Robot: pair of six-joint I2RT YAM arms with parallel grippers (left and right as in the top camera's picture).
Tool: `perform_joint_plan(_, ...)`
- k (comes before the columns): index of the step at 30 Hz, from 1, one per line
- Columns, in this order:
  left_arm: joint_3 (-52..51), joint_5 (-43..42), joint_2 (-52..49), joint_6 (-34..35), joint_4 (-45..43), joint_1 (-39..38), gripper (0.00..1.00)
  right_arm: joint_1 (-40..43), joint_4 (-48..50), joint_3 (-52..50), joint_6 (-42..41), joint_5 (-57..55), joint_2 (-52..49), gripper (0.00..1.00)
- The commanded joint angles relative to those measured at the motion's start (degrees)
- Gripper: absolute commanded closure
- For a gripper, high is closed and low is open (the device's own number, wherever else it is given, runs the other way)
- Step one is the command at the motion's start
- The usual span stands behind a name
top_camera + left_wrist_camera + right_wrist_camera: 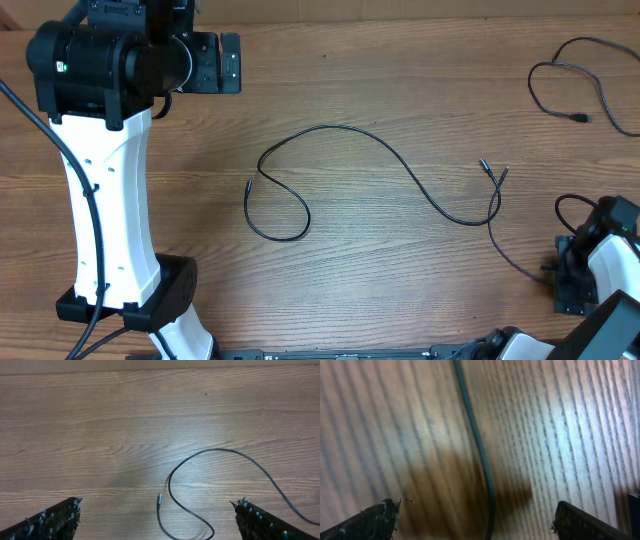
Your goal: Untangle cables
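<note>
A long thin black cable lies across the table's middle, with a loop and a plug end at its left. A second cable crosses it near two plug ends and runs down-right to my right gripper. A third cable lies coiled at the back right. My left gripper is open and empty, above bare wood behind the loop; its view shows the loop and plug. My right gripper is open, low over the table, with a blurred cable running between its fingers.
The white left arm and its base stand at the table's left. The right arm sits at the front right corner. The table's far edge runs along the top.
</note>
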State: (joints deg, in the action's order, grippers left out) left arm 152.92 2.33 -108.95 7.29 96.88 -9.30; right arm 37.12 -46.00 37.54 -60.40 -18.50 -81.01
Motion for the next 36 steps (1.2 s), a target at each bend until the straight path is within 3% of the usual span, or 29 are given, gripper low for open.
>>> perform_joint_plan(1,-0.22,-0.48,-0.44,-0.9,-0.09,-0.15,0.0,0.31,1.4,-2.8,-0.7,-1.38,-0.17,0.01)
perform_joint_plan(8,-0.22,-0.5,-0.44,-0.9,-0.09,-0.15,0.0,0.31,4.63,-5.14,-0.68,-1.4,-0.17,0.03)
perform_joint_plan(9,-0.22,-0.5,-0.44,-0.9,-0.09,-0.15,0.0,0.31,4.76,-5.18,-0.66,-1.4,-0.17,0.1)
perform_joint_plan(11,-0.22,-0.52,-0.44,-0.9,-0.09,-0.15,0.0,0.31,5.01,-5.33,-0.68,-1.4,-0.17,0.39)
perform_joint_plan(14,-0.22,-0.92,-0.44,-0.9,-0.09,-0.15,0.0,0.31,4.98,-5.33,-0.68,-1.38,-0.17,0.72)
perform_joint_plan(18,-0.22,-0.92,-0.44,-0.9,-0.09,-0.17,0.01,0.31,4.81,-5.33,-0.66,-1.38,-0.17,0.96)
perform_joint_plan(22,-0.22,-0.9,-0.44,-0.9,-0.09,-0.15,0.0,0.28,4.63,-5.33,-0.39,-1.22,-0.17,0.96)
perform_joint_plan(27,-0.22,-0.87,-0.44,-0.9,-0.09,-0.15,0.0,0.28,5.86,-2.47,7.8,-1.18,-0.04,0.96)
perform_joint_plan(30,-0.22,-0.87,-0.44,-0.9,-0.09,-0.15,0.01,0.28,2.93,4.85,17.49,-1.14,0.0,0.96)
perform_joint_plan(36,-0.22,-0.87,-0.44,-0.9,-0.09,-0.15,0.0,0.28,-6.36,20.68,18.97,5.6,0.07,0.96)
